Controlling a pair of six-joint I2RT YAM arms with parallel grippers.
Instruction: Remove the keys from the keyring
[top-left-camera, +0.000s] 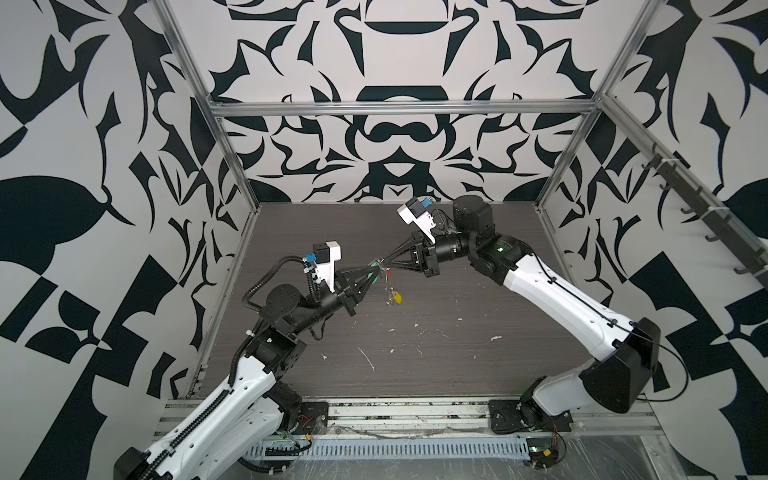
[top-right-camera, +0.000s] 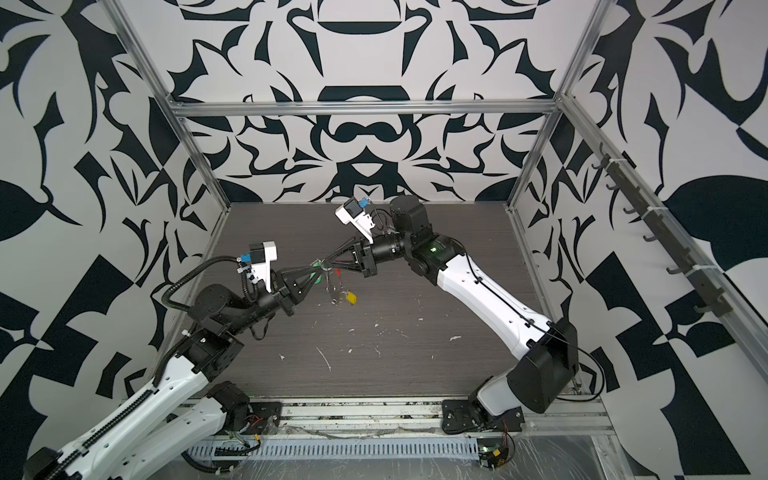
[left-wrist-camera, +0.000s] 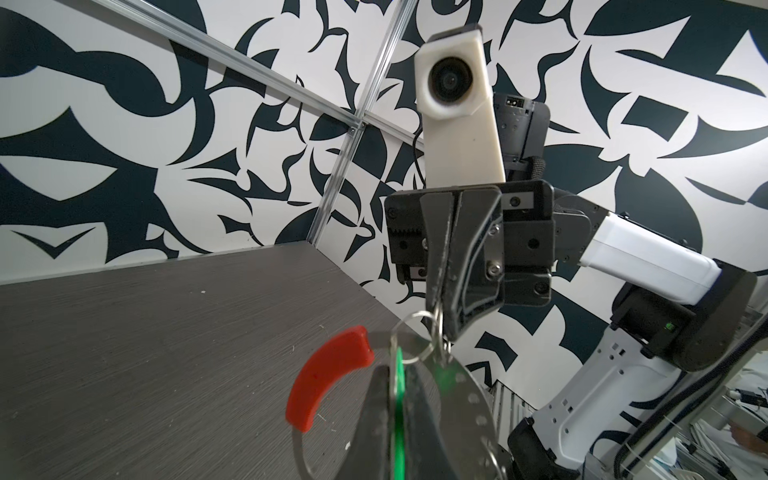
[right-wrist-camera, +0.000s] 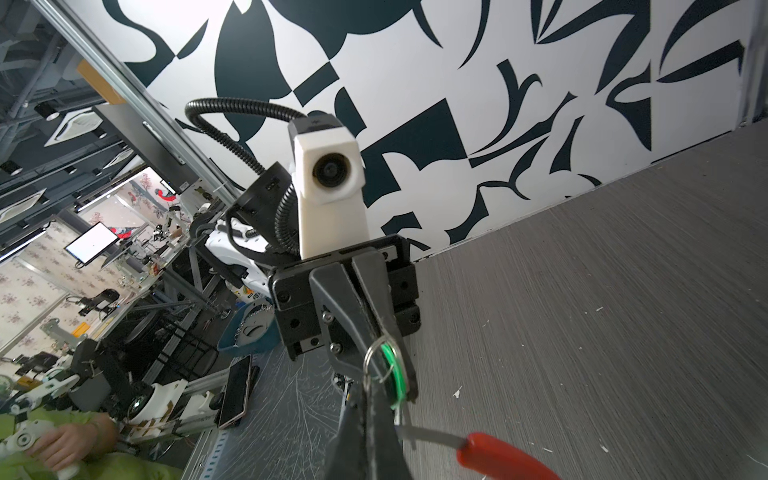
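Note:
Both grippers meet in mid-air over the dark table (top-left-camera: 415, 365). My left gripper (top-left-camera: 377, 269) (left-wrist-camera: 398, 376) is shut on the green key (left-wrist-camera: 399, 399) (right-wrist-camera: 395, 370), whose head stands edge-on between its fingers. My right gripper (top-left-camera: 385, 263) (right-wrist-camera: 370, 392) is shut on the keyring (right-wrist-camera: 428, 436). The ring's thin wire leaves those fingers and runs into the red sleeve (right-wrist-camera: 498, 457) (left-wrist-camera: 328, 374). Small silver rings (left-wrist-camera: 419, 332) bunch where the two tips meet. The yellow key (top-left-camera: 397, 296) (top-right-camera: 351, 296) dangles from the hoop below both grippers, clear of the table.
White flecks (top-left-camera: 368, 359) are scattered over the table's front half. Aluminium frame posts (top-left-camera: 232, 166) stand at the back corners, and a rail of dark hooks (top-left-camera: 698, 208) runs along the right wall. A phone (right-wrist-camera: 237, 390) lies beyond the table's front rail.

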